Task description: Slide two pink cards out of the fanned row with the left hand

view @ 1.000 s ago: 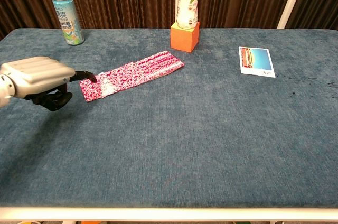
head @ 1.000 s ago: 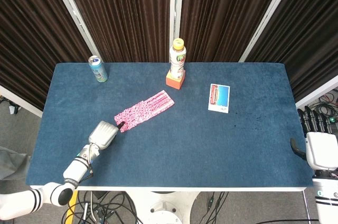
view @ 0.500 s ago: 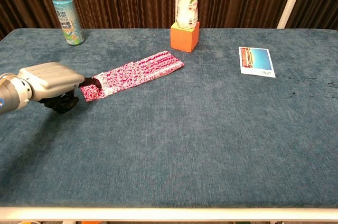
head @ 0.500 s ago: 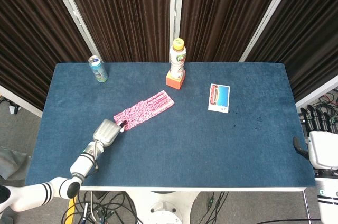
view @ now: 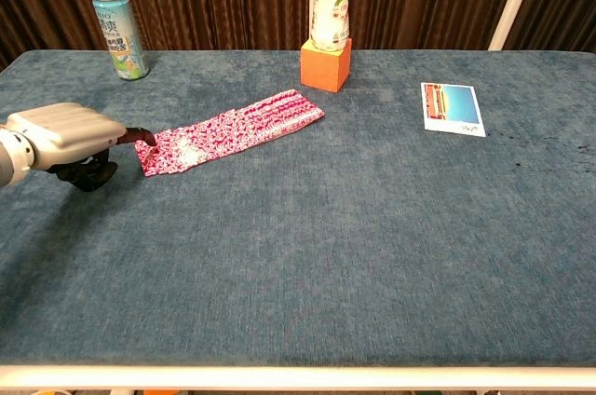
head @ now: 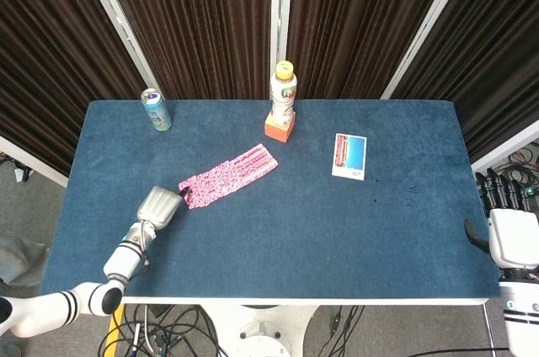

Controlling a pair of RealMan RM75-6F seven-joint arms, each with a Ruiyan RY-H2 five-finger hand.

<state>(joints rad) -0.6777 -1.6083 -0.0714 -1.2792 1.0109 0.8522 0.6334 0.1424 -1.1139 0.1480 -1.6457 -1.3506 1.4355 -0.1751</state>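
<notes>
Since a moment earlier, your left robot hand (view: 61, 130) had drawn back toward the bench's left edge, and the near end of the fanned row of pink patterned cards (view: 228, 129) had come with it, shifting slightly left. You had one dark fingertip (view: 142, 134) resting on the lower-left end of the row, with the remaining fingers curled beneath the pale back of the hand; nothing was gripped, only pressed from above. In the head view the same hand (head: 161, 205) sat just beside the row's end (head: 228, 174).

The row lay diagonally on the blue felt-covered bench (view: 354, 255), running from your fingertip up and right toward the orange block (view: 326, 64) carrying a tall plastic drink bottle (head: 284, 93).

These cards looked thin, light and slick against each other, while the felt would likely drag on the bottom ones. You would probably do best to press down on only the end cards and pull flat, since pinching an edge looked difficult. Too much pressure risked dragging the whole fan, though only the near end had shifted.

Further off stood a blue-green drink can (view: 120, 33) at the back left and a picture postcard (view: 452, 108) to the right. Your right robot hand (head: 509, 226) hung off the bench's right edge, holding nothing, fingers loosely apart.
</notes>
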